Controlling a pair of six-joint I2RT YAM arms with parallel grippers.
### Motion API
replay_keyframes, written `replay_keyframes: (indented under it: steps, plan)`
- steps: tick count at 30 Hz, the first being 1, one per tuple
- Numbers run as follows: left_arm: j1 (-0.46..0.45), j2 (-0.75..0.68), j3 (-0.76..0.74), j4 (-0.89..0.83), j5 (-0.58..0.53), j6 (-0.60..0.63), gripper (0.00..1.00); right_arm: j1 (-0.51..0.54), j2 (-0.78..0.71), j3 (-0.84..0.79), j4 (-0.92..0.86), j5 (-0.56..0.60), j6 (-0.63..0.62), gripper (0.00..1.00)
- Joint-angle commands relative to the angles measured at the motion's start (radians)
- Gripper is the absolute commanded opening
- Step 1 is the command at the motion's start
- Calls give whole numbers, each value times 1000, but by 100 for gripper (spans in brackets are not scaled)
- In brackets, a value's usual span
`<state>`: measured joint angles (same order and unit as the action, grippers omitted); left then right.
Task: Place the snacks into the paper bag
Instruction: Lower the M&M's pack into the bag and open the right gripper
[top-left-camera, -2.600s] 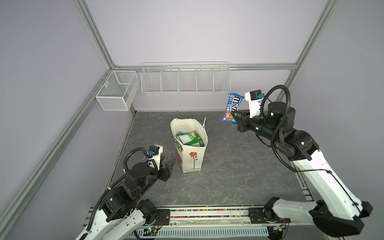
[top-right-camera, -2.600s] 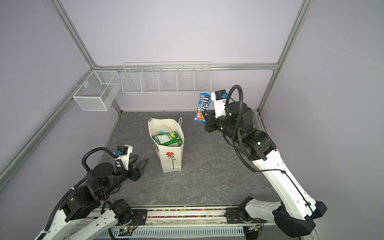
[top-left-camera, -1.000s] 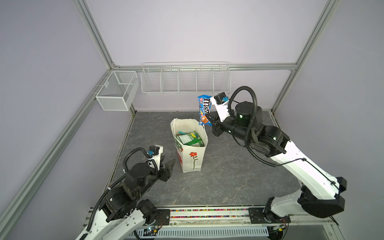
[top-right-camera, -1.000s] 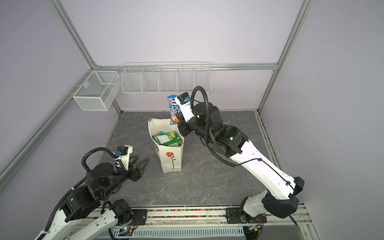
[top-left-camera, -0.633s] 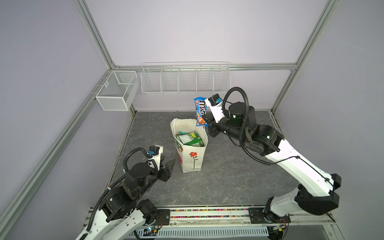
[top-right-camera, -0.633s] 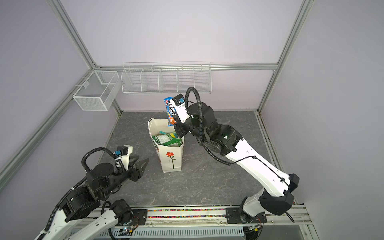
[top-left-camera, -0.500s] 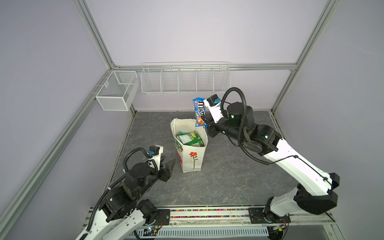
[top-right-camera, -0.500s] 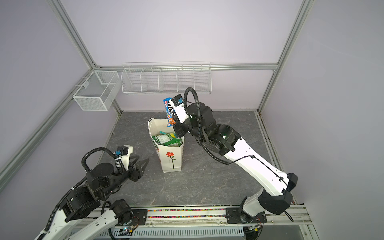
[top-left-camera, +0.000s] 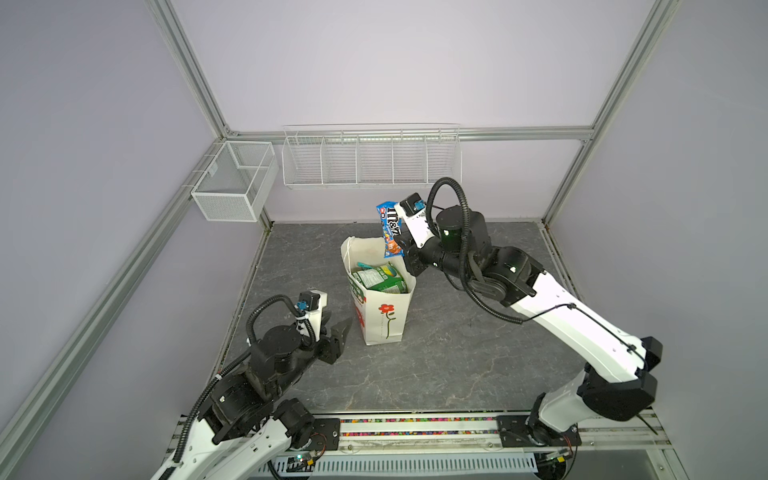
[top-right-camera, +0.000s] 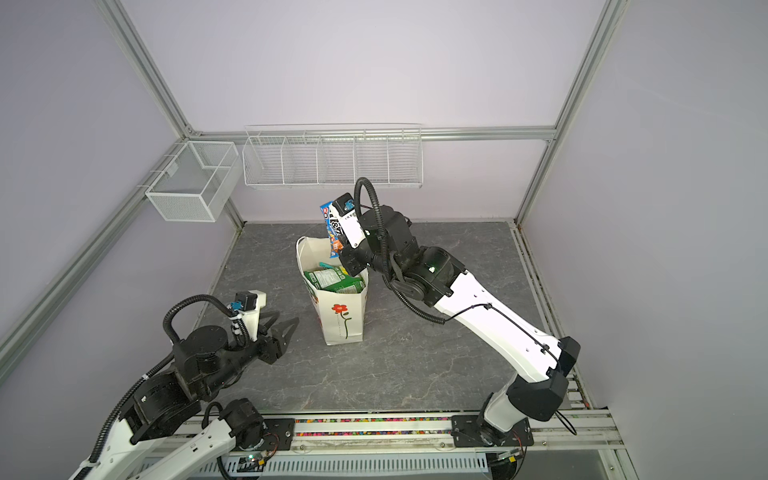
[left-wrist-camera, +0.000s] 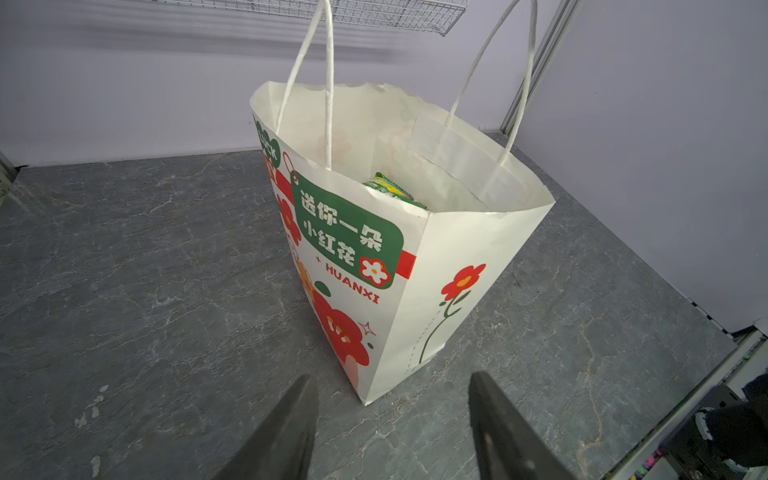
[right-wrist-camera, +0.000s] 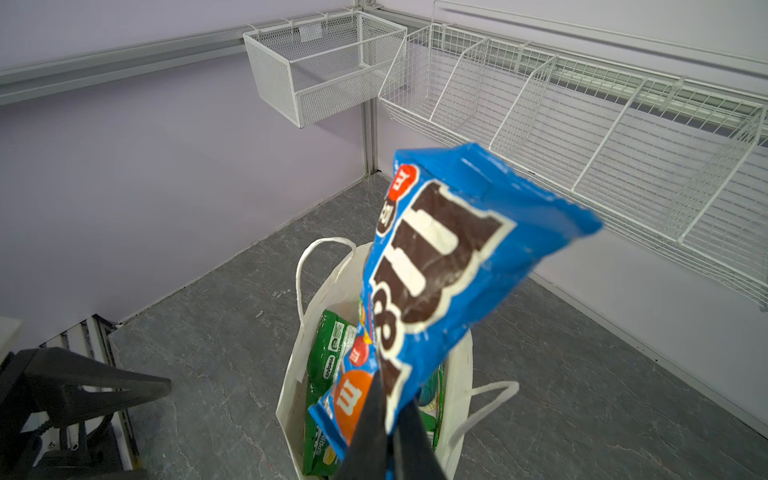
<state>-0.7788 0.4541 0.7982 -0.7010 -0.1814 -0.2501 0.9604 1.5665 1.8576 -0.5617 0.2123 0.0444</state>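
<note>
the blue m&m's packet (top-left-camera: 390, 229) (top-right-camera: 333, 231) (right-wrist-camera: 436, 282) hangs in the air above the far edge of the paper bag's (top-left-camera: 384, 320) (top-right-camera: 340, 320) (right-wrist-camera: 291, 374) mouth. its long axis runs close to vertical, leaning slightly. the free end points up toward the back wall and the lower end points down into the bag opening. the printed logo runs along this axis.

the right gripper (top-left-camera: 401, 248) (top-right-camera: 343, 249) (right-wrist-camera: 390, 436) is clamped on the packet's lower end, with its jaws pressed together on the foil.

directly below, green packets (top-left-camera: 380, 279) (top-right-camera: 332, 279) (right-wrist-camera: 328, 353) lie inside the bag, well under the rim. in the right wrist view the held packet overlaps them. white cord handles (left-wrist-camera: 328, 83) rise from the two wide sides of the mouth and flank the opening.

the bag stands upright on the grey table (top-left-camera: 457, 353), red flower print facing the front.

the left gripper (top-left-camera: 334, 328) (top-right-camera: 281, 323) (left-wrist-camera: 390, 380) sits low, just beside the bag's near left corner. its jaws are apart and not touching the paper.

on the back wall hangs a long divided wire rack (top-left-camera: 370, 162). a mesh basket (top-left-camera: 232, 191) hangs on the left wall. both are well apart from the bag.
</note>
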Motion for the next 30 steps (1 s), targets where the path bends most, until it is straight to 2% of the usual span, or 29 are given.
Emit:
replay_keyframes:
  steps: [1, 30]
  plan:
    - [6, -10, -9, 0, 10, -3, 58, 8, 15, 27, 9, -12, -14, 8]
    - [6, -16, -10, 0, 15, -3, 58, 8, 154, 97, -96, -25, 6, 8]
